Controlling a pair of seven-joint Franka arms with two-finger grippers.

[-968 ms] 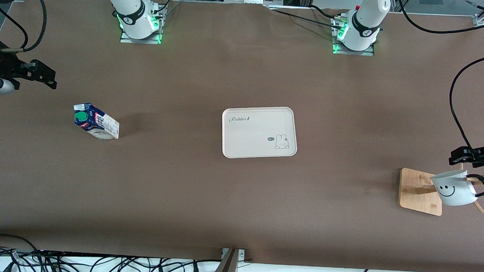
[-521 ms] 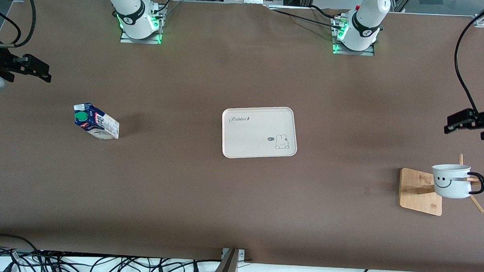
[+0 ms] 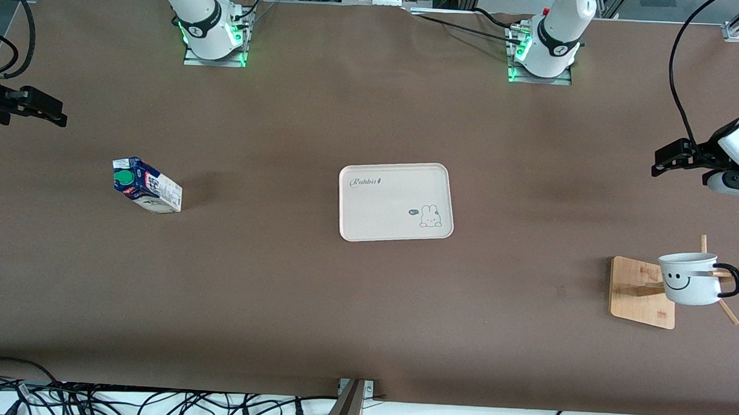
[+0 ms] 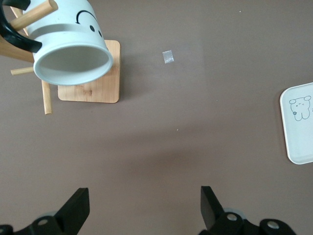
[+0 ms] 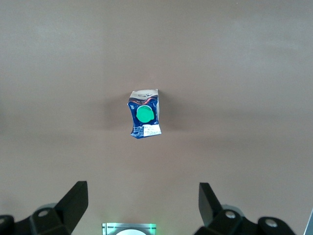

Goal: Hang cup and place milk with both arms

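The left gripper is hanging released, fingers spread and empty, over the table's edge at the left arm's end. Near it, the cup is hanging by its handle on a wooden rack. The right gripper is hovering released over the right arm's end. The milk is standing on the table near it, well apart from the tray at the middle.

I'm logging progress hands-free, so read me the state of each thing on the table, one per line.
cup: hanging by its handle on a peg of the wooden rack, released.
milk: standing on the bare table, not on the tray.
tray: nothing on it.
left gripper: open, holding nothing, above the table near the rack.
right gripper: open, holding nothing, waiting near the milk.
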